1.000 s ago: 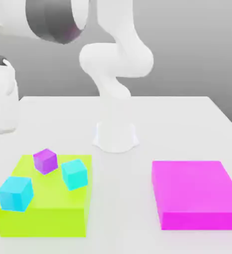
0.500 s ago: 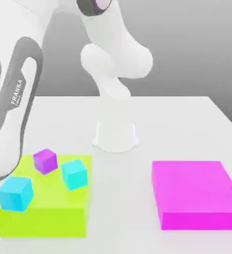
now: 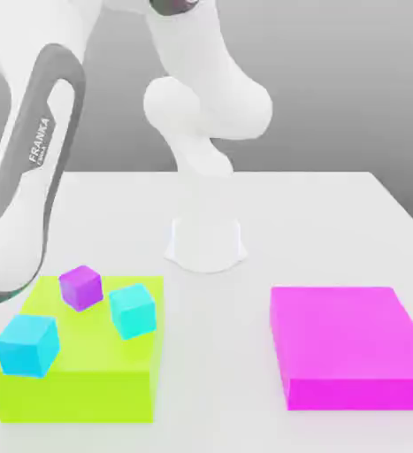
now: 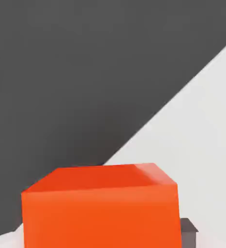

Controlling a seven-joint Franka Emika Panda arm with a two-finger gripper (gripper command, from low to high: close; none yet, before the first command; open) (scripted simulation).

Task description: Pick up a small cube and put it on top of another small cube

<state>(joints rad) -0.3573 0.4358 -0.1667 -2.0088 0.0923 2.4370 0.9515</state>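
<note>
Three small cubes sit on a lime-green block (image 3: 77,376) in the lower left of the exterior view: a purple cube (image 3: 80,287) toward the block's far edge, a cyan cube (image 3: 132,310) near its right side, and a second cyan cube (image 3: 27,344) at its near left corner. Being cubes, none has a long axis. The purple one is turned about the vertical so that one corner, not a flat face, points toward the camera, and the right cyan cube looks slightly tilted. The three stand apart, none touching another.

A flat magenta slab (image 3: 347,345) lies in the lower right, well apart from the green block, its long sides running away from the camera. The white table (image 3: 333,212) bears both. The arm's base (image 3: 206,243) stands at centre, and a white link lettered FRANKA (image 3: 33,177) slants down the left edge.

In the hand view an orange cube (image 4: 100,208) fills the lower centre, one face square to the camera and its top face visible. A small dark grey part (image 4: 187,231) lies just beside its lower right. Whether the claw is clenched or released cannot be told.
</note>
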